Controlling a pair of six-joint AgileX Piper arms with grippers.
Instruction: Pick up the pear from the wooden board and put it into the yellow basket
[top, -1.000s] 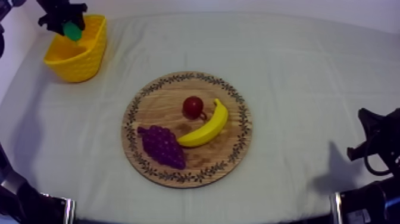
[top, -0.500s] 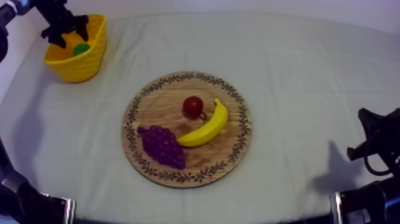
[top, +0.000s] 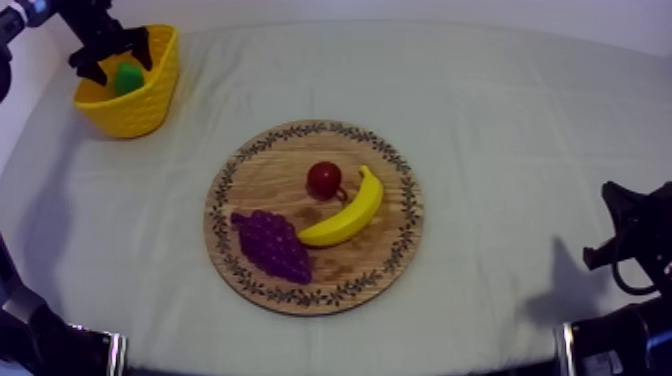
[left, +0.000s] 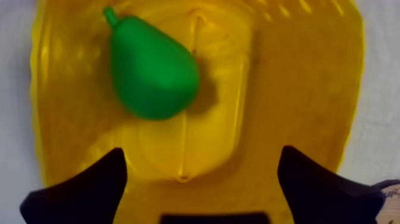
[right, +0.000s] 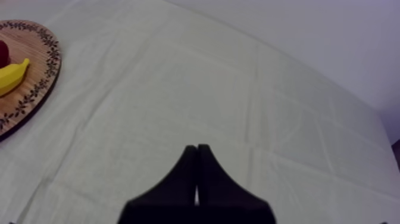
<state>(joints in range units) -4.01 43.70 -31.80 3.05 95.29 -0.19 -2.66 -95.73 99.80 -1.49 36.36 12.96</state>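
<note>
The green pear (top: 125, 78) lies inside the yellow basket (top: 140, 108) at the table's far left; in the left wrist view the pear (left: 153, 67) rests loose on the floor of the basket (left: 297, 89). My left gripper (top: 112, 55) hangs over the basket, open, its two fingers (left: 89, 190) wide apart with nothing between them. The round wooden board (top: 400, 235) sits mid-table. My right gripper (right: 197, 156) rests shut low at the right side, over bare cloth.
On the board lie a small red fruit (top: 324, 180), a banana (top: 347, 212) and a bunch of grapes (top: 272, 245). The board's rim (right: 41, 89) and the banana's tip (right: 13, 74) lie off to the side of my right gripper.
My left gripper opened and let go of the pear, which dropped into the basket and settled there. The right arm has not moved.
</note>
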